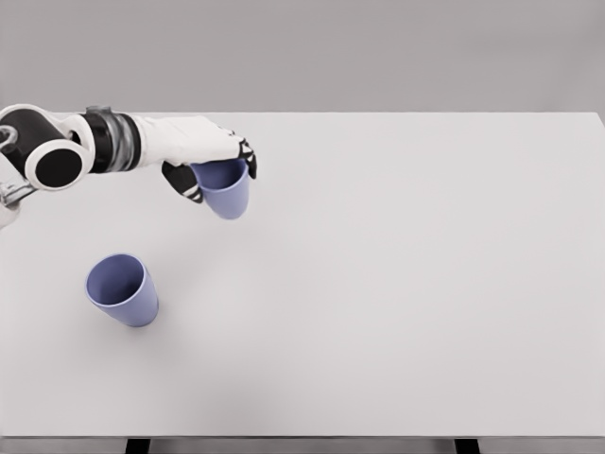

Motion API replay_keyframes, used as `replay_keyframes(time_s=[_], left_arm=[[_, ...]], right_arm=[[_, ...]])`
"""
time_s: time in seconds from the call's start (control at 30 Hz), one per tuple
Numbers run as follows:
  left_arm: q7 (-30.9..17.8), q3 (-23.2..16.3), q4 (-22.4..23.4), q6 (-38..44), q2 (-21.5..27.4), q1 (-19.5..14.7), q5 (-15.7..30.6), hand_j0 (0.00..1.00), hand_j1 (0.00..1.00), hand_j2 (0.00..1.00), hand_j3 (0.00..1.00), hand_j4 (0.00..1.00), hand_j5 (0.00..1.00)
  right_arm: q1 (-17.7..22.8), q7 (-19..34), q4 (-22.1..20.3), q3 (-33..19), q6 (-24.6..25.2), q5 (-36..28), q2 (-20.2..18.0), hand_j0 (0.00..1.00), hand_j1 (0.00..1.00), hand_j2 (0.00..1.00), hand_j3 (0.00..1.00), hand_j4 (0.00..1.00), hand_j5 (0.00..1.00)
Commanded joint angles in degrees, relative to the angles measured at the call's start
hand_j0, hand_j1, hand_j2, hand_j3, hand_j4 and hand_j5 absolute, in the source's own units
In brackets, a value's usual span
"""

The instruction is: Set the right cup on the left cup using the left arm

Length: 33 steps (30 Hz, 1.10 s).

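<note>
The left robot hand (216, 168) reaches in from the picture's left and is closed around the held cup (225, 189), fingers over the rim on the far side and the thumb pressing the near wall. The cup hangs upright, mouth up, and appears lifted clear of the bench (425, 284), though no shadow is plain enough to confirm this. The target cup (123, 289) stands upright on the bench, nearer the camera and to the left, well apart from the held one. The right arm is not in sight.

The step in hand looks to be the carry. To do it well, keep the grip firm and the cup level, bring its base squarely over the open mouth below, and only then lower. Coming in too low would likely clip the rim and tip the standing cup.
</note>
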Motion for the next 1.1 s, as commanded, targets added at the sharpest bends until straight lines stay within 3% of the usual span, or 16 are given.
replay_keyframes(time_s=[0.0,0.43,0.8,1.07], left_arm=[[-0.01,0.57,-0.3,-1.51,1.14,0.0,0.45,0.65,0.65,0.65,0.65,0.65,0.65],[-0.01,3.11,-1.7,-9.24,8.25,0.0,6.86,0.65,0.65,0.65,0.65,0.65,0.65],[-0.01,3.2,-1.88,-11.18,12.83,-0.09,13.72,0.65,0.65,0.65,0.65,0.65,0.65],[-0.01,3.82,-2.32,-13.29,15.99,-0.18,15.57,0.65,0.65,0.65,0.65,0.65,0.65]], right_arm=[[0.0,0.01,0.0,0.0,-0.01,-0.01,0.0,1.0,1.0,1.0,1.0,1.0,1.0],[0.0,0.01,0.0,0.0,-0.01,-0.01,0.0,1.0,1.0,1.0,1.0,1.0,1.0],[0.0,0.01,0.0,0.0,0.08,-0.01,0.0,1.0,1.0,1.0,1.0,1.0,1.0],[0.0,0.01,0.0,0.0,-0.01,-0.01,0.0,1.0,1.0,1.0,1.0,1.0,1.0]])
